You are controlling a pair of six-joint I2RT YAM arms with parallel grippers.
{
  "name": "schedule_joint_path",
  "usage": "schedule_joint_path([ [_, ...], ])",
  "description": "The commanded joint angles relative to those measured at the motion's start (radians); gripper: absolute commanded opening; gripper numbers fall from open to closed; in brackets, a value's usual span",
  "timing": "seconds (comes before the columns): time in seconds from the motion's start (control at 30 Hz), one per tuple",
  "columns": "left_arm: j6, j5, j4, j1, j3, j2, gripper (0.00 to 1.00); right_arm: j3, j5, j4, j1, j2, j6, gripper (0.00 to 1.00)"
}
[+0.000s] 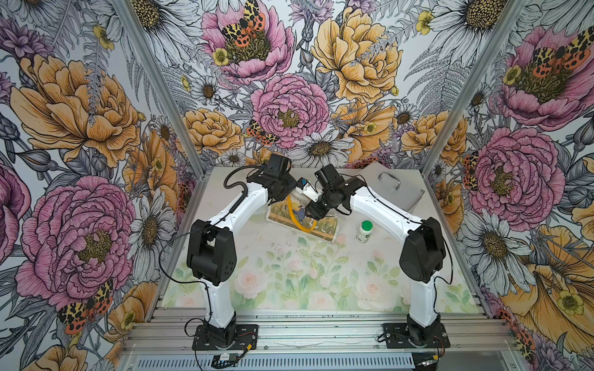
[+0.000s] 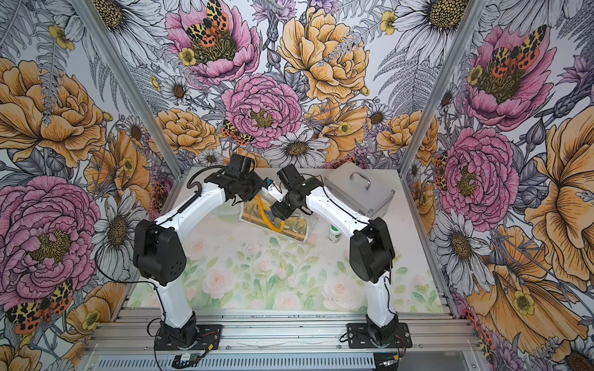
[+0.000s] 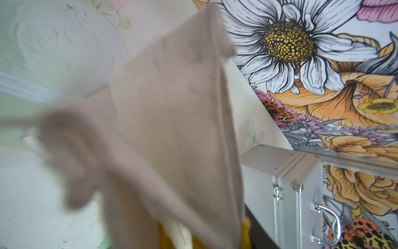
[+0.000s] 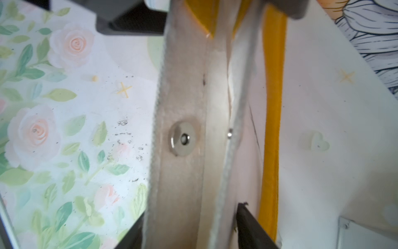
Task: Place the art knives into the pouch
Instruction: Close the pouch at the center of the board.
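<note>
beside the closed silver case [image 2: 360, 196], the pouch [image 1: 323, 228] lies glossy, printed with a golden field, a yellow loop handle [image 4: 273, 129] curling across it. its mouth end, pale inside with a round metal snap [image 4: 183, 139], is lifted between both grippers; what it holds is hidden. the right gripper [image 4: 189, 212] straddles the rim, fingers [image 4: 252, 226] on either side, grip unclear. on the left gripper [image 1: 293, 195] the jaws cannot be made out. a green-capped bottle [image 1: 365, 232] stands near the case.
</note>
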Motion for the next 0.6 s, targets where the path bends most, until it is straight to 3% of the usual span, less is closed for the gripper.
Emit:
schedule_joint_path([
  [0.0, 0.010, 0.031, 0.010, 0.000, 0.015, -0.008, 0.37, -0.044, 0.150, 0.080, 0.019, -0.038, 0.022, 0.48],
  [0.1, 0.013, 0.042, 0.011, 0.000, 0.016, -0.006, 0.26, -0.085, 0.201, 0.141, 0.030, -0.065, 0.040, 0.38],
  [0.33, 0.023, 0.058, 0.012, 0.002, 0.021, -0.005, 0.18, -0.167, 0.218, 0.261, 0.035, -0.144, 0.071, 0.18],
  [0.43, 0.032, 0.071, 0.012, 0.002, 0.029, -0.003, 0.00, -0.170, 0.212, 0.261, 0.035, -0.140, 0.078, 0.04],
  [0.57, 0.041, 0.075, 0.014, 0.003, 0.030, -0.008, 0.00, -0.175, 0.212, 0.262, 0.037, -0.137, 0.088, 0.00],
])
